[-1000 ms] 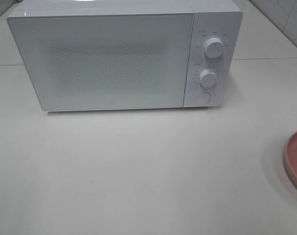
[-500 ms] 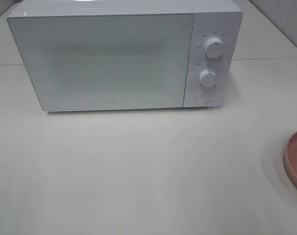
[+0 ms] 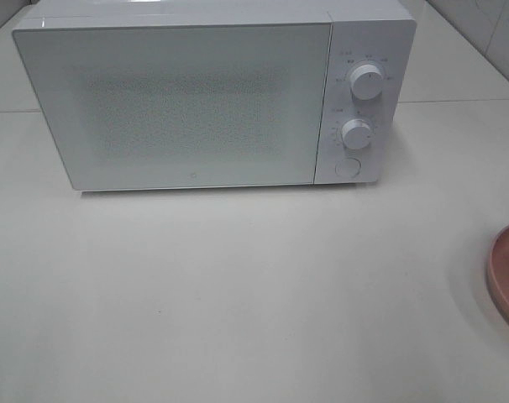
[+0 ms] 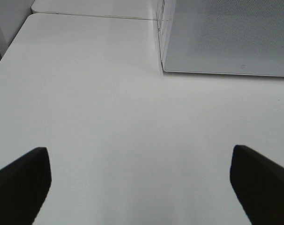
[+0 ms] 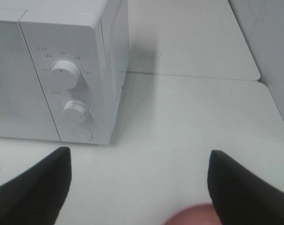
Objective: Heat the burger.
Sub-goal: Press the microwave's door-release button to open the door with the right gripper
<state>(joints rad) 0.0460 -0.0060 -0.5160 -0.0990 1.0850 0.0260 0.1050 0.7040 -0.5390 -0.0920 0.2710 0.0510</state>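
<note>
Left gripper [image 4: 138, 154] is spread wide: in the left wrist view its two dark fingers [image 4: 20, 180] sit far apart, with only bare white table [image 4: 109, 108] between them. It holds nothing. Beyond it, a lower corner of the microwave [image 4: 226, 37] stands on the table.

Right gripper [image 5: 139, 157] is also spread, its two dark fingers [image 5: 34, 187] well apart and nothing held between them. In the right wrist view it faces the control side of the microwave. Between its fingers, at the near edge of that view, a sliver of the pink plate [image 5: 191, 215] shows.

From the high camera, neither arm is in the picture. A white microwave [image 3: 196, 101] stands at the back of a white table [image 3: 238, 294], its door [image 3: 179, 105] shut. On the panel to the right of the door are an upper knob [image 3: 368, 81], a lower knob [image 3: 356, 133] beneath it, and a round button [image 3: 348, 167] at the bottom. The pink plate [image 3: 508, 273] lies at the right edge of the table, well apart from the microwave and mostly cut off by the frame.

No view shows the burger, so where it sits cannot be told.
</note>
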